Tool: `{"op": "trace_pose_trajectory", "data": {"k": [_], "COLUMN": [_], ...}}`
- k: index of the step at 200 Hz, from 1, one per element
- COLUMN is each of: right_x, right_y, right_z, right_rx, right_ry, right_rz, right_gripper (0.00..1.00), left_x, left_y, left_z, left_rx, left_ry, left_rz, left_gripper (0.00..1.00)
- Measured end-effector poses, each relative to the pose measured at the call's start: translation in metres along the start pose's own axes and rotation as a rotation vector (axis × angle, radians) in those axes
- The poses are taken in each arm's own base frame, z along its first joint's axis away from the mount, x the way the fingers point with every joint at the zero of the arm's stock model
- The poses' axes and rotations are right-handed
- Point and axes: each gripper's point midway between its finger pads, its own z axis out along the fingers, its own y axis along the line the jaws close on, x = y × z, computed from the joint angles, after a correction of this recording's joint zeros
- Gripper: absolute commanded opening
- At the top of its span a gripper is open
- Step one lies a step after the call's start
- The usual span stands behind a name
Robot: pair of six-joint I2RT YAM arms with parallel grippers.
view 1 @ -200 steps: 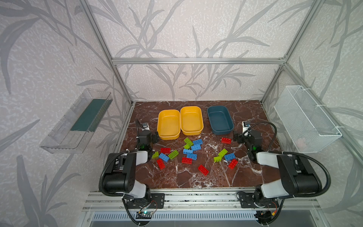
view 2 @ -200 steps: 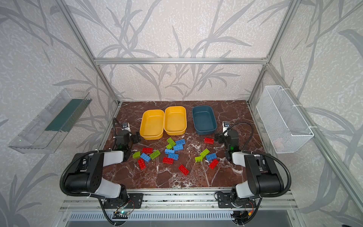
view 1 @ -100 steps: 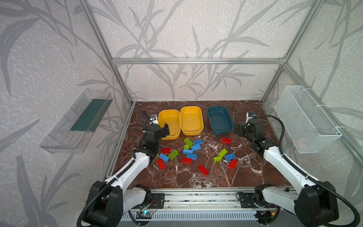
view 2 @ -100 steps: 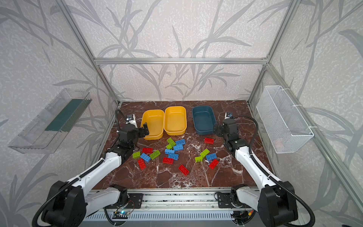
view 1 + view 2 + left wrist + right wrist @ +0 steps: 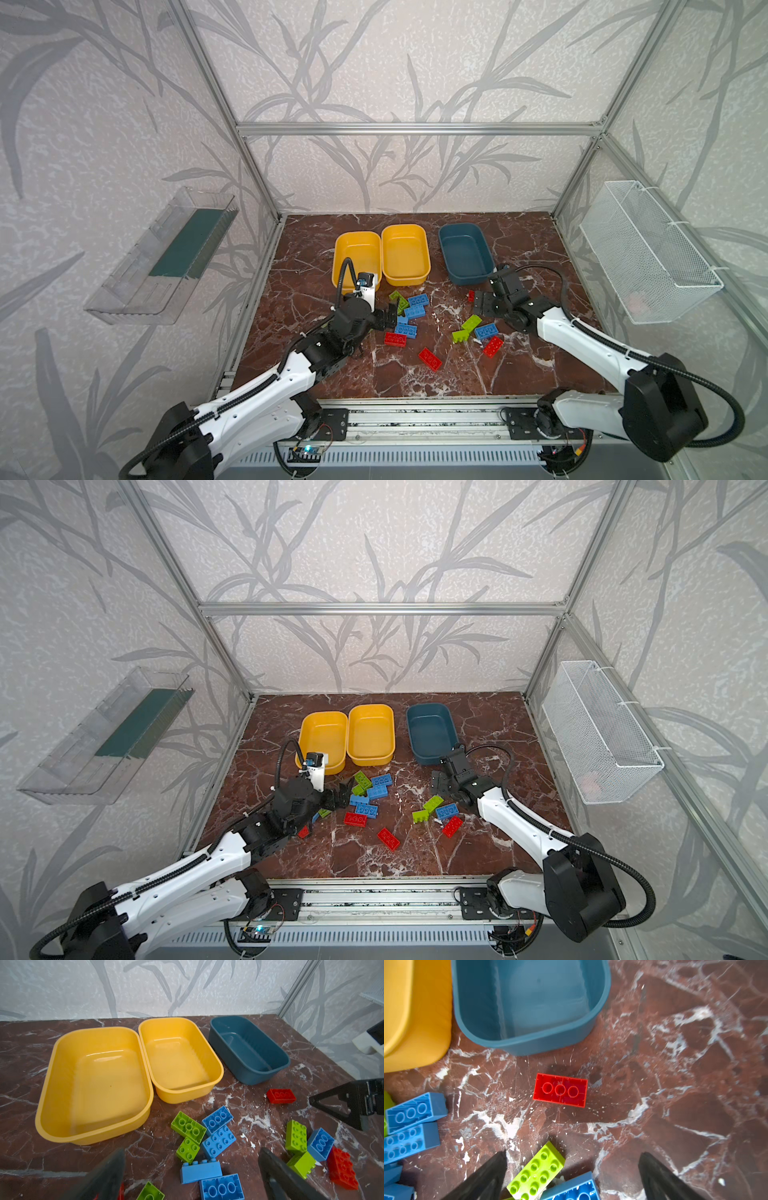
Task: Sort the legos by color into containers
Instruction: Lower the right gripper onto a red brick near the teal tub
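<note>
Bearing legos [image 5: 417, 311], the marble tabletop [image 5: 316, 257] meets patterned walls [image 5: 415, 174].

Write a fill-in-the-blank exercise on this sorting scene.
1. The yellow tubs and the teal tub are all ____.
2. The lone brick nearest the teal tub is ____.
3. The left end effector and the right end effector both stand ____.
Missing words: empty; red; open.

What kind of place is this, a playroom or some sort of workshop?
Probably a robot test booth, not a playroom: an aluminium frame boxes in a marble-look table, two white robot arms sit on a rail at its front, and toy bricks and tubs are laid out for sorting.
</note>
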Motion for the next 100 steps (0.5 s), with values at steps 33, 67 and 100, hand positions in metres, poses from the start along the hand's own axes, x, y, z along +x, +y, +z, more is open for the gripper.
{"op": "trace_pose_trajectory", "data": {"k": [33,67,100], "right_x": [0.007,0.01,0.002], "right_y": [0.003,0.006,0.01], "right_z": [0.018,0.032,0.044], "right_rx": [0.014,0.027,0.048], "right_ry": [0.031,0.046,0.044], "right_rz": [0.01,0.025,0.037], "right_gripper": [0.98,0.96,0.95], "left_x": [0.004,0.005,0.005], "left_y": [-0.007,-0.009,-0.008], "left_z": [-0.001,-0.001,-0.001], "left_rx": [0.017,0.023,0.019], "left_ry": [0.01,0.012,0.015], "left_rz": [0.013,0.019,0.022], "left_gripper": [0.99,0.99,0.99]}}
